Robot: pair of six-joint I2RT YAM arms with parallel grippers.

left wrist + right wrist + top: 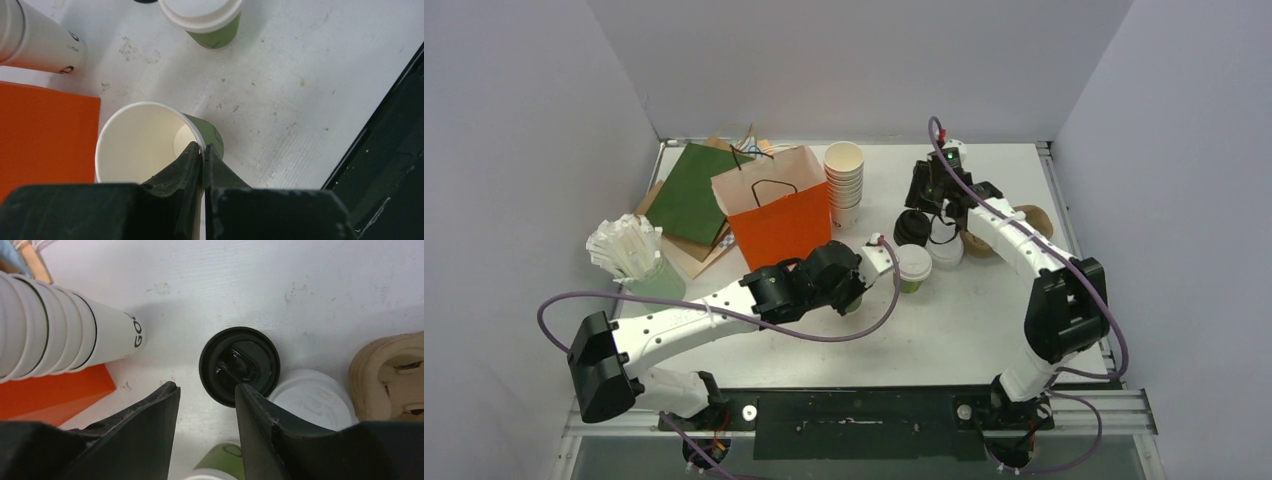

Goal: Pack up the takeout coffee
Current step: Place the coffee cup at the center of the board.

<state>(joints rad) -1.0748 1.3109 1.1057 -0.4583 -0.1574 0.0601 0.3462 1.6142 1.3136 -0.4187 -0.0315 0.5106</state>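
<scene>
Far left of the table [984, 330]: a green tumbler of white straws [627, 248], then flat green and brown paper bags [686, 192] lying toward the back. An orange bag [779, 222] stands upright and open just beside them, with a stack of lidless white cups [844, 180] close at its right.

Left gripper [203, 148]: jaws closed tight, pinching the rim of a lidless green cup [140, 145]. One finger is inside the cup and one outside. The cup stands just in front of the orange bag, near its right corner.

Takeout coffee [913, 265]: one green cup with a white lid stands upright on the table just right of the left gripper, apart from the held cup and outside the bag. The bag's near wall and the white cup stack lie between it and the bag's mouth.

Behind it are loose black lids [239, 365] and loose white lids [312, 397], touching each other.

Right gripper [205, 395]: jaws partly apart above the black lids, nothing held between them. The right finger overlaps the top lid's edge in the wrist view; contact cannot be confirmed.

Far right: a brown pulp cup carrier [1031, 222] just beside the white lids
</scene>
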